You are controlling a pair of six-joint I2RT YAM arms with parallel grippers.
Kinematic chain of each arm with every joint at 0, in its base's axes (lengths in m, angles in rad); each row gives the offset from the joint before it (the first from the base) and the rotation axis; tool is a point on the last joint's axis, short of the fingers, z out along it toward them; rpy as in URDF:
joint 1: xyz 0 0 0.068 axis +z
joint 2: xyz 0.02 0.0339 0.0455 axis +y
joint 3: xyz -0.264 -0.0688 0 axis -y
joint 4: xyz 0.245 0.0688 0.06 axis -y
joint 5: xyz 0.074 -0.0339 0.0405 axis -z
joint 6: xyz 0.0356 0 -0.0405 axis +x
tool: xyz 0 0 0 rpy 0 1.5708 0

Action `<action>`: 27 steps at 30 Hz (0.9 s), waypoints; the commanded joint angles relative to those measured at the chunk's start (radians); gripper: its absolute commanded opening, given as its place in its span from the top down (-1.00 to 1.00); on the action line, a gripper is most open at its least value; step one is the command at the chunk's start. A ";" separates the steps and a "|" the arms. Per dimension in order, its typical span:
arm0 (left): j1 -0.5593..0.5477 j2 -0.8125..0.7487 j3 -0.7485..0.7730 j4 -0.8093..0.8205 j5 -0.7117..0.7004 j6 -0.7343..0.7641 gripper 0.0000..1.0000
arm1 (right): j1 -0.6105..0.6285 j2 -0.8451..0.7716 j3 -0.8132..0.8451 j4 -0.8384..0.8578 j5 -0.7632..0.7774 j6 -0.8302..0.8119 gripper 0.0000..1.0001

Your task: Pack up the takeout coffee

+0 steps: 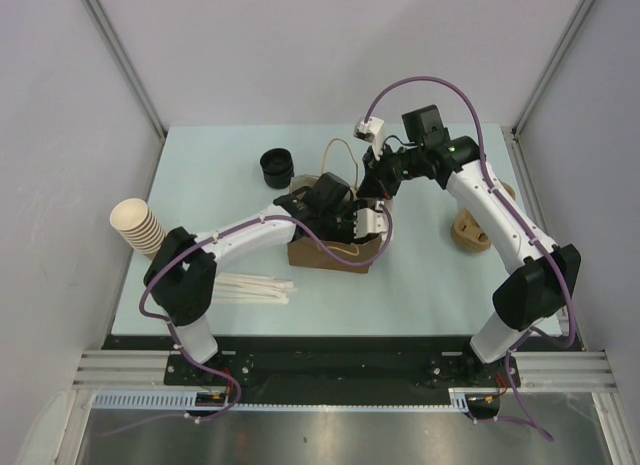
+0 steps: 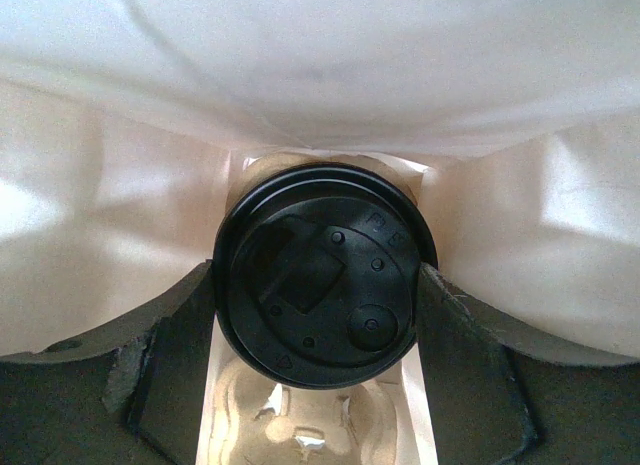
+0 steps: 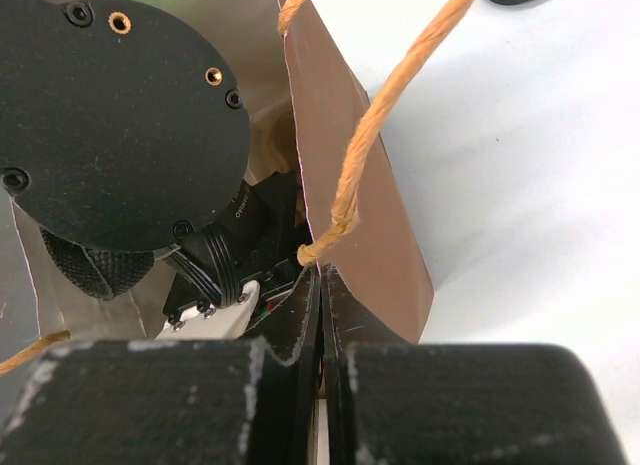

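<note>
The takeout coffee (image 2: pixel 320 275) shows its round black lid inside the brown paper bag (image 1: pixel 330 253), between pale inner walls (image 2: pixel 100 235). My left gripper (image 2: pixel 318 320) reaches down into the bag, and its dark fingers (image 2: pixel 170 375) press against both sides of the lid. A moulded pulp cup holder (image 2: pixel 300 430) lies below the cup at the bag's bottom. My right gripper (image 3: pixel 322 285) is shut on the top edge of the bag's wall (image 3: pixel 350 215), just under the knot of the twine handle (image 3: pixel 380 115). From above, the left gripper (image 1: pixel 345 225) hides the cup.
A stack of black lids (image 1: pixel 277 167) stands behind the bag. Cream paper cups (image 1: pixel 138 227) lie at the table's left edge, with pale sticks (image 1: pixel 250 288) near the front. A brown pulp piece (image 1: pixel 472 232) sits under the right arm. The left arm's wrist (image 3: pixel 120 125) fills the bag's mouth.
</note>
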 commanded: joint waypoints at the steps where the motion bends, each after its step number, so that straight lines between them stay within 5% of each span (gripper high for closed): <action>1: 0.009 0.088 -0.075 -0.064 -0.035 0.034 0.12 | 0.004 0.026 0.030 -0.067 -0.043 -0.008 1.00; 7: 0.008 0.021 -0.022 -0.083 -0.007 -0.002 -0.46 | -0.002 0.021 0.031 -0.084 -0.047 -0.014 1.00; 8: 0.008 0.011 -0.016 -0.084 -0.001 -0.005 -0.74 | -0.005 0.021 0.030 -0.086 -0.047 -0.012 1.00; 10: 0.008 -0.008 -0.009 -0.075 0.004 -0.015 -0.99 | -0.008 0.020 0.030 -0.086 -0.049 -0.012 1.00; 27: -0.004 -0.076 0.085 -0.116 0.011 -0.035 -0.99 | -0.005 0.017 0.031 -0.093 -0.061 -0.028 1.00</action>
